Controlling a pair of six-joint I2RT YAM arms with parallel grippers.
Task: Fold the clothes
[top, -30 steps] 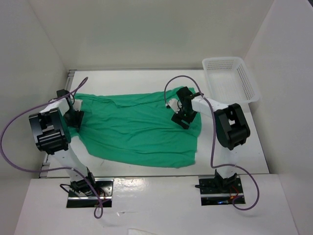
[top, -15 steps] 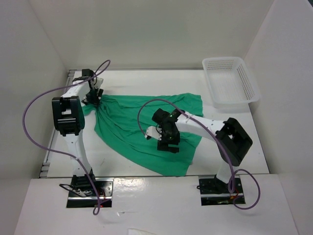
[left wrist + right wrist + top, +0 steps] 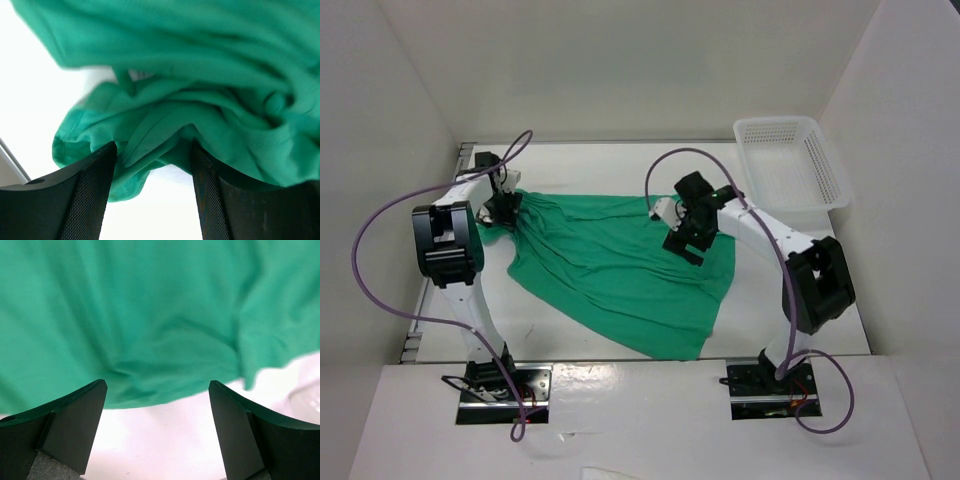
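The clothes are one green T-shirt (image 3: 600,265) lying crumpled on the white table, its left end gathered into a bunch. My left gripper (image 3: 506,210) sits at that bunch, and folds fan out from it across the shirt. In the left wrist view a wad of green fabric (image 3: 200,75) fills the space between the tips of my left gripper (image 3: 155,147), which is part open. My right gripper (image 3: 686,240) hovers over the shirt's right part. In the right wrist view it (image 3: 157,385) stands wide open, holding nothing, above the shirt's edge (image 3: 150,305).
A white mesh basket (image 3: 790,165) stands at the back right corner. White walls close in the table on three sides. A bare strip of table (image 3: 570,340) lies between the shirt and the arm bases.
My left gripper moved from the left edge toward the back, drawing the shirt's left side into a bunch. My right gripper swung forward-left, then returned to the right and opened wider.
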